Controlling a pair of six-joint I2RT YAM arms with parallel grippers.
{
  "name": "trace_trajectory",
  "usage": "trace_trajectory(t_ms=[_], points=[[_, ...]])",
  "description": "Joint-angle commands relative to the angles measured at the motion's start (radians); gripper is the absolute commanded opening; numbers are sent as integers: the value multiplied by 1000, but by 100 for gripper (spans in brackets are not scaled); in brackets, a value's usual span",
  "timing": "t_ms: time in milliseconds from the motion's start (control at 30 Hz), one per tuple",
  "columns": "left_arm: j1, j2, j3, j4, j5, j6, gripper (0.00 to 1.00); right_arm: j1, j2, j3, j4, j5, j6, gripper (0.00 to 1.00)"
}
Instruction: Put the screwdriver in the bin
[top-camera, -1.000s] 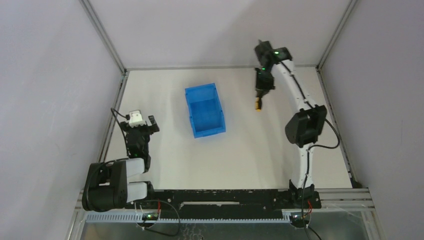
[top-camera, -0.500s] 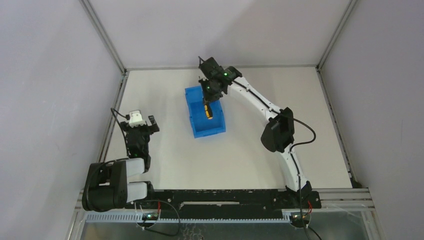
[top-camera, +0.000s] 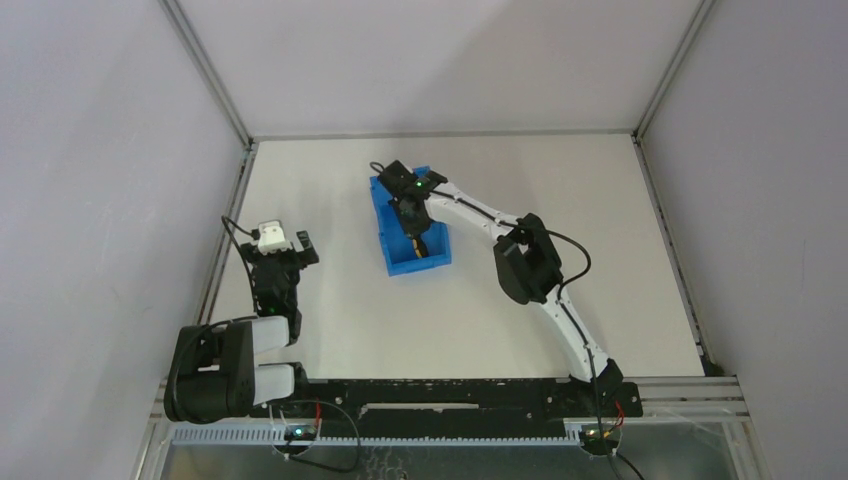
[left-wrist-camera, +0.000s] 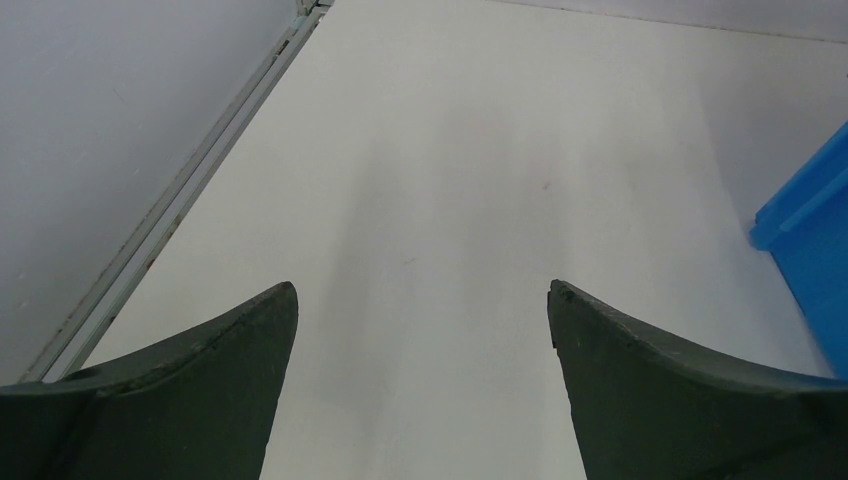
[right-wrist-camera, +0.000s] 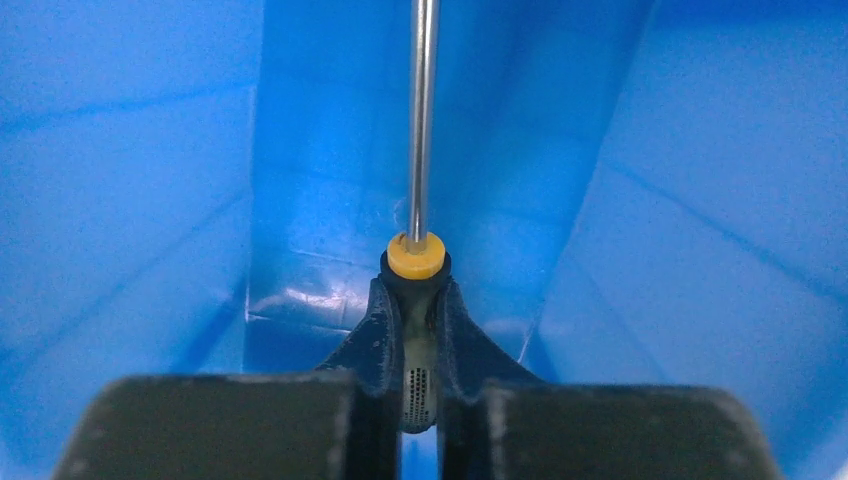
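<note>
Right claw (right-wrist-camera: 415, 292) holds screwdriver (right-wrist-camera: 422, 150) inside bin (right-wrist-camera: 130, 200) on white tabletop (top-camera: 600, 220).

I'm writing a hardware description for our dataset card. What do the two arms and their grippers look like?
Both the left arm and right arm have white tubular links joined by bulky black joint housings, with thin black cables looping alongside. The left gripper and right gripper have dark grey tapered fingers; a small white box sits on the left wrist.

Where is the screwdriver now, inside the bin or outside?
Inside, though not released: the right gripper is shut on the screwdriver, and walls of the bin surround both in its wrist view.
</note>
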Motion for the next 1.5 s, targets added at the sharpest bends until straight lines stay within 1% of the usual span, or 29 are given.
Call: trace_trajectory(t_ms=[0, 67, 133, 267, 433, 467, 500, 533, 600, 633, 733, 833, 933, 1000, 1100, 1233, 1300, 1467], points=[[1, -2, 47, 26, -8, -6, 100, 25, -45, -38, 74, 46, 17, 21], [1, -2, 46, 26, -8, -5, 100, 27, -42, -43, 71, 51, 37, 34], [1, -2, 46, 26, -9, -5, 100, 30, -47, -42, 69, 53, 53, 43], [1, -2, 48, 26, -9, -5, 100, 39, -103, -34, 73, 67, 71, 49], [1, -2, 47, 26, -8, -5, 100, 51, -218, -24, 81, 69, 72, 49], [1, -2, 45, 26, -9, -5, 100, 52, -244, -26, 81, 69, 69, 51], [1, -2, 47, 26, -8, -5, 100, 54, -270, -26, 80, 69, 66, 54], [1, -2, 47, 26, -9, -5, 100, 54, -295, -28, 77, 65, 59, 61], [1, -2, 47, 26, -8, -5, 100, 56, -351, -47, 82, 38, 44, 97], [1, -2, 47, 26, -8, -5, 100, 56, -385, -62, 87, 32, 38, 99], [1, -2, 48, 26, -8, -5, 100, 57, -492, -139, 122, 29, 17, 100], [1, -2, 47, 26, -9, -5, 100, 47, -633, -268, 201, 25, -6, 100], [0, -2, 46, 26, -8, -5, 100, 16, -773, -456, 286, 12, -4, 100], [1, -2, 47, 26, -8, -5, 100, -27, -887, -608, 371, -36, 21, 100], [1, -2, 47, 26, -9, -5, 100, -120, -1061, -846, 497, -111, 71, 100], [1, -2, 46, 26, -8, -5, 100, -264, -1226, -1058, 512, -118, 101, 100], [1, -2, 47, 26, -8, -5, 100, -359, -1306, -1165, 524, -138, 105, 100], [1, -2, 47, 26, -8, -5, 100, -541, -1465, -1468, 619, -231, 165, 100]])
